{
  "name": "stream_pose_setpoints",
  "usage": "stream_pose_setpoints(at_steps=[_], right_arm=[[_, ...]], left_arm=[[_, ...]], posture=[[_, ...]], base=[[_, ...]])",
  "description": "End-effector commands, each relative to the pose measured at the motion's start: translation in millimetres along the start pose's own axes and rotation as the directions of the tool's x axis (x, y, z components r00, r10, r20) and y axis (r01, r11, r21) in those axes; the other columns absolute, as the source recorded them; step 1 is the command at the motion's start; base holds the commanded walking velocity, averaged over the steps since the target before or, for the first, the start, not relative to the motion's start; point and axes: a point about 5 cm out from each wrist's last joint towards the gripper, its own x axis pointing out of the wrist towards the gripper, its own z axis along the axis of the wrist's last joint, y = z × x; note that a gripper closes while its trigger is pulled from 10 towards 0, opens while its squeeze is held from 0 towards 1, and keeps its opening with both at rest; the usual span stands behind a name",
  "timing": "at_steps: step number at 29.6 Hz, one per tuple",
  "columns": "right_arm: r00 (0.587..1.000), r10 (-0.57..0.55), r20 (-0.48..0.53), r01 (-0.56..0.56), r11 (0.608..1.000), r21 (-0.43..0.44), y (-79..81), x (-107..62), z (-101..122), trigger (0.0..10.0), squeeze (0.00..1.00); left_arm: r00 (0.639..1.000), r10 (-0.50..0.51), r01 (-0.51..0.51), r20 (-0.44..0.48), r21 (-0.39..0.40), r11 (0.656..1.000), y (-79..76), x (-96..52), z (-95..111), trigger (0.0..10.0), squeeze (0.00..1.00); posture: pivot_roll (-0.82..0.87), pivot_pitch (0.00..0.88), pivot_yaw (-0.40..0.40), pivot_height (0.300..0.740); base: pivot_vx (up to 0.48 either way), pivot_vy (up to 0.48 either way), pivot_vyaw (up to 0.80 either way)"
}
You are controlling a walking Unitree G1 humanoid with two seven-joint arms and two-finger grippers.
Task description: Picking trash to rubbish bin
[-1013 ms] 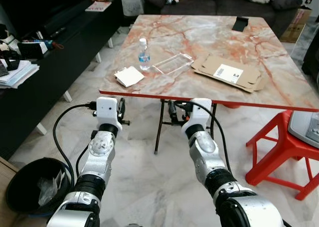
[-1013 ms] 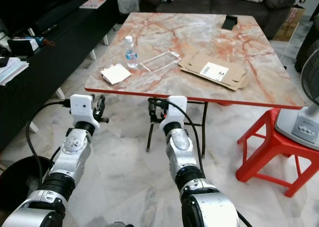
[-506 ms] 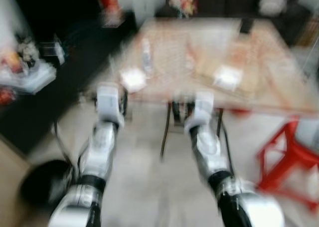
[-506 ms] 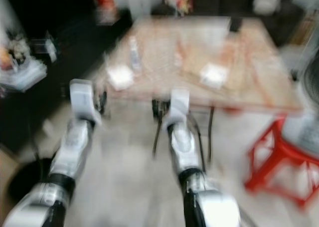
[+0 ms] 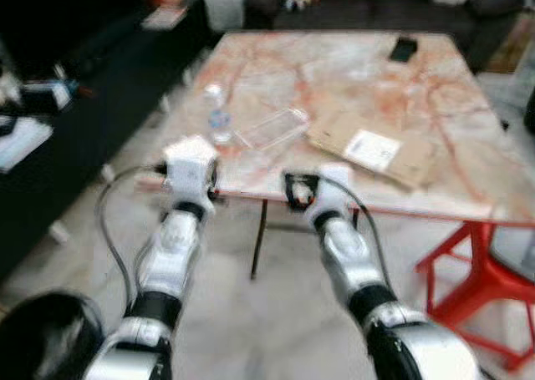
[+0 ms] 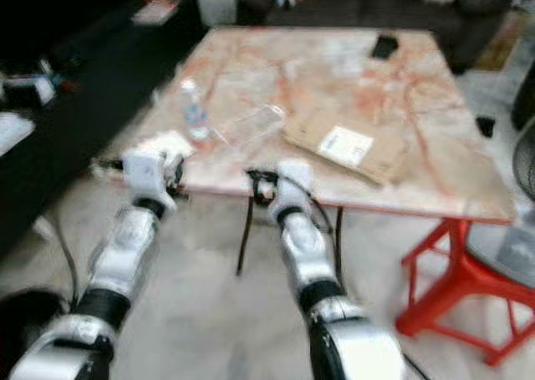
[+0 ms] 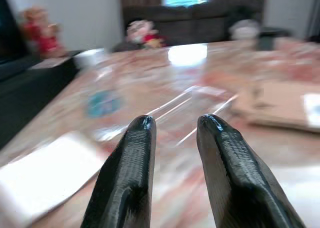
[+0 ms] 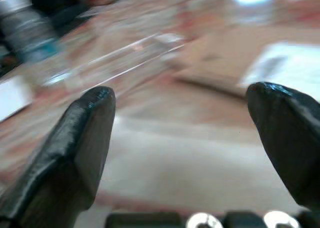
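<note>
On the marble table (image 5: 334, 71) stand a small water bottle (image 5: 219, 119), a clear plastic tray (image 5: 272, 128) and a flattened cardboard box (image 5: 376, 150). A white paper (image 7: 45, 175) lies near the front left corner. My left gripper (image 7: 172, 125) is at the table's front edge, a little above the top, its fingers a narrow gap apart and holding nothing. It points at the tray, with the bottle (image 7: 102, 100) to one side. My right gripper (image 8: 180, 95) is wide open at the front edge, facing the tray (image 8: 125, 55) and cardboard (image 8: 260, 52). The black rubbish bin (image 5: 38, 330) sits on the floor at lower left.
A red plastic stool (image 5: 481, 271) stands right of the table. A black low cabinet (image 5: 75, 121) with clutter runs along the left. A sofa (image 5: 376, 0) lies beyond the table, and a dark phone (image 5: 403, 49) rests at its far side.
The view has shifted and blurred as I moved closer to the table. Both grippers now reach the table's front edge instead of stopping short of it.
</note>
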Motion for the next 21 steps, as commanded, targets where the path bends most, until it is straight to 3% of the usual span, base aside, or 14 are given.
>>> stream_pose_setpoints(at_steps=[1,5,21], right_arm=[[0.998,0.058,0.024,-0.059,0.998,0.015,19.8,3.4,5.8,10.0,0.00],[0.997,0.069,0.030,-0.069,0.997,0.016,21.3,3.5,6.6,10.0,0.00],[0.996,0.070,0.050,-0.072,0.997,0.041,22.4,5.1,11.1,10.0,0.00]], left_arm=[[0.999,0.033,-0.033,0.013,0.023,0.999,15.2,0.3,4.9,10.0,0.00],[0.999,0.035,-0.035,0.014,0.025,0.999,16.0,0.3,5.5,10.0,0.00],[1.000,0.012,-0.013,0.019,0.033,0.999,13.5,2.3,9.5,10.0,0.00]], posture=[[0.11,0.044,0.040,0.740],[0.11,0.047,0.041,0.740],[0.12,0.061,0.040,0.740]], base=[[0.480,0.000,0.00],[0.480,0.000,-0.60],[0.480,0.000,0.00]])
